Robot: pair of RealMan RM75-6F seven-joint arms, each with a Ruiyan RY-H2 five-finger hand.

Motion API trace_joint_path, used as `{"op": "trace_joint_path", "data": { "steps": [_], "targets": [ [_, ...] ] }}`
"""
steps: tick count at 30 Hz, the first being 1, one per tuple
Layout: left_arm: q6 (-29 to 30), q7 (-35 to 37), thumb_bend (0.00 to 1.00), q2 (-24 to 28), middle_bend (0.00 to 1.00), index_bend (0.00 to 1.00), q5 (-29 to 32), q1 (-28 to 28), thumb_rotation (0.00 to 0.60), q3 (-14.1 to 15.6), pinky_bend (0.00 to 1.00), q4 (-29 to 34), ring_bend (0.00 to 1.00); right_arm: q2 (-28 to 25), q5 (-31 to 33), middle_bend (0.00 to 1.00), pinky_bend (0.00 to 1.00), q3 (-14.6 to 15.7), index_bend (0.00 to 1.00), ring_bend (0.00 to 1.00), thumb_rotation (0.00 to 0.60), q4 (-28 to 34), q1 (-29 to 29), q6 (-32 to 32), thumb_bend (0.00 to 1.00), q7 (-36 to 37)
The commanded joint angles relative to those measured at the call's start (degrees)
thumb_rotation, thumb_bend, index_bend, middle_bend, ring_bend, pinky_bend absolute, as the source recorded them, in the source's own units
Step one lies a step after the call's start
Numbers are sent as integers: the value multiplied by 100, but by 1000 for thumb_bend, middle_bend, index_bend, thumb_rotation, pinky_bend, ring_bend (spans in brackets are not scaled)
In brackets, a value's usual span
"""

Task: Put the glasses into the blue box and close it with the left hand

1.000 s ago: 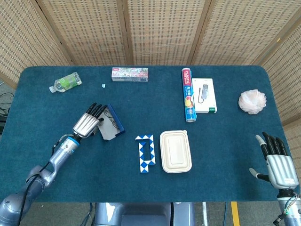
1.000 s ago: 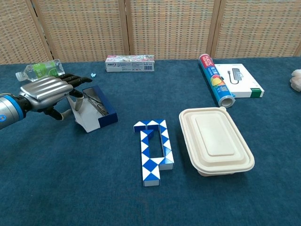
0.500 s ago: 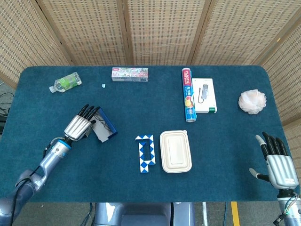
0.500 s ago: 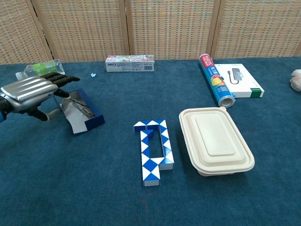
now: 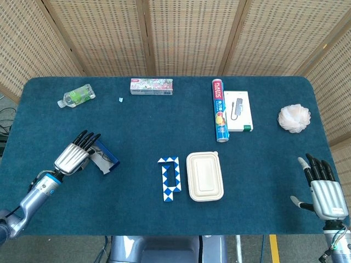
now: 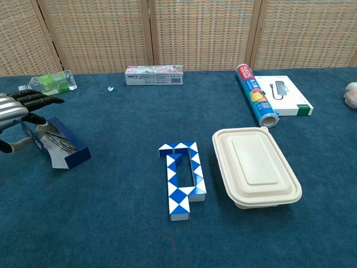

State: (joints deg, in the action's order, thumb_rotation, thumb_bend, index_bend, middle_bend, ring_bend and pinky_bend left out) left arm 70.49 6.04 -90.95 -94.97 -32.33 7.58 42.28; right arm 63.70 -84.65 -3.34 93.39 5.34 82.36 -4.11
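Near the tabletop's [image 5: 164, 118] left edge: left hand [image 5: 73, 156], metal back up, dark fingers [image 5: 88, 136] stretched over the blue box [image 5: 106, 160]; touching or holding the box, cannot tell which. Box open, blue walls outside, pale grey inside, glasses [image 6: 60, 142] lying in it, thin dark frame visible in the chest view. Lid flap standing up on the hand's side, not yet shut. Toward the far left corner, a small plastic bottle [image 5: 76, 96] with a green label, well apart from the box. Bare blue cloth between box and front edge, and from box rightward to the blue-and-white snake puzzle [image 5: 170, 178]. Along the far edge, a long flat carton [image 5: 151, 86], a tiny pale scrap [image 5: 120, 99] just left of it. Just beside the puzzle, a cream lidded food container [image 5: 204, 176]. Farther back and right, a roll [image 5: 219, 110] lying beside a white flat box [image 5: 238, 111]. Near the right edge, a pale pink puff [image 5: 294, 118]. At the front right corner, right hand [image 5: 324, 190], fingers straight and apart, holding nothing.
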Motion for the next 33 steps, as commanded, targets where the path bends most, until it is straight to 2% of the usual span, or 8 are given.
{"op": "trace_joint_path", "data": {
  "steps": [1,17,33],
  "targets": [
    [-236,-391,512,290,0,802,116,-4,600,-74,0,569,0,-1,-2,0,0,0,0,0,600,2,1,0,53,-1],
    [-1171,-436,518,231,0,801,505,-434,600,-466,0,1006,0,-1,4,0,0,-1,0,0,600,-1,4,-6,53,4],
    [-1638,-593,523,7,0,801,847,-674,600,-767,0,890,0,-1,0,0,0,-1,0,0,600,-6,5,-5,53,14]
  ]
}}
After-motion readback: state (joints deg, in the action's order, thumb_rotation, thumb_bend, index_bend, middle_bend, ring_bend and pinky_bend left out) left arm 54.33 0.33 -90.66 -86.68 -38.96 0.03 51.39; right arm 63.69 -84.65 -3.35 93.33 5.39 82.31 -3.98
